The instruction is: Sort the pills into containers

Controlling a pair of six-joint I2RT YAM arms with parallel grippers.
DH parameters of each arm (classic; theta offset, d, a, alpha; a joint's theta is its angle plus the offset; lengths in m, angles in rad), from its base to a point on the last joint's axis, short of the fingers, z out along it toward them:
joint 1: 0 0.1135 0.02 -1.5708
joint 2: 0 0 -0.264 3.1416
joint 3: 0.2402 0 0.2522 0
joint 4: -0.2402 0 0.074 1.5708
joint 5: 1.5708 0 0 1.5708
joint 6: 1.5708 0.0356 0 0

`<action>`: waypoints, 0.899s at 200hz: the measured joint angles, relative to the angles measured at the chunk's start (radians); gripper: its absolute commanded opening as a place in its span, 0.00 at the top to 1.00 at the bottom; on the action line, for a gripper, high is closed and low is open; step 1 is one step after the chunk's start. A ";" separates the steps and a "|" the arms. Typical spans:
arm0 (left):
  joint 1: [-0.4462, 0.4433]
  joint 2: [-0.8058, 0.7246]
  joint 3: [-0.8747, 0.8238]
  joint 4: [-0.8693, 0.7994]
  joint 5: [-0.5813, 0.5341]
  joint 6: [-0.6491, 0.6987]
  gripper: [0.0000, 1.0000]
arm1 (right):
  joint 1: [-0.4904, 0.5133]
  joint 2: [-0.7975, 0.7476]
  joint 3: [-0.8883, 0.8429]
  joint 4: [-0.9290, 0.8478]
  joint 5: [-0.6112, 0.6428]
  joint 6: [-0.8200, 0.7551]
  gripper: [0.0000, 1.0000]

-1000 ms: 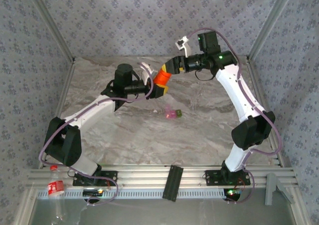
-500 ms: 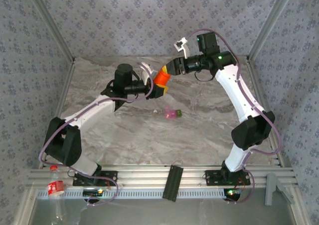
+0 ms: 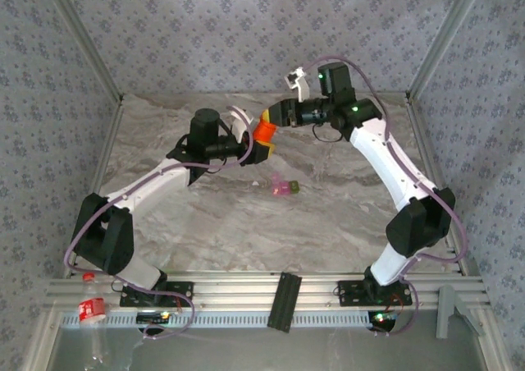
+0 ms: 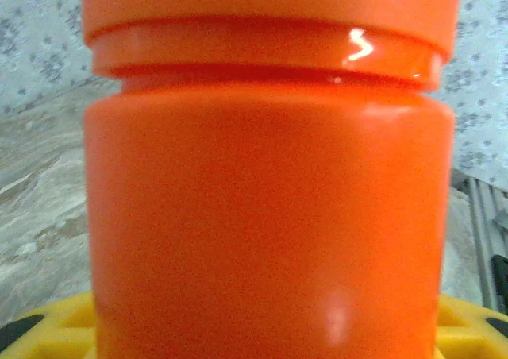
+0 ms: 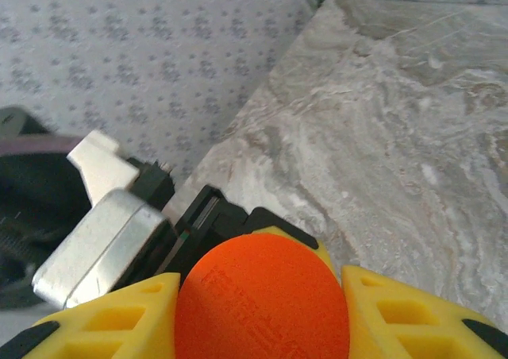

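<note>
Containers (image 3: 284, 188) lie on the table (image 3: 205, 215), five o'clock of the bottle (image 3: 264, 130). Left claw (image 3: 259, 144) grasps its body aloft so right claw (image 5: 262, 315), clenched on the cap (image 5: 262, 287), can twist it off, I'd guess.

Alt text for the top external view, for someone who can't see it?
Both arms meet above a marble table, holding an orange bottle in the air: the left gripper grips its body, the right gripper its top end. The pink-and-green containers sit on the table nearer the arms' bases.
</note>
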 measured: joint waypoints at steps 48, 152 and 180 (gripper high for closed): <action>-0.020 -0.001 -0.026 0.019 -0.204 -0.007 1.00 | 0.084 -0.002 -0.032 0.090 0.251 0.151 0.61; -0.063 -0.002 -0.029 0.101 -0.365 0.016 1.00 | 0.084 -0.032 -0.039 0.117 0.313 0.274 0.31; -0.063 -0.006 -0.029 0.125 -0.325 0.024 1.00 | 0.036 -0.065 -0.059 0.103 0.259 0.284 0.23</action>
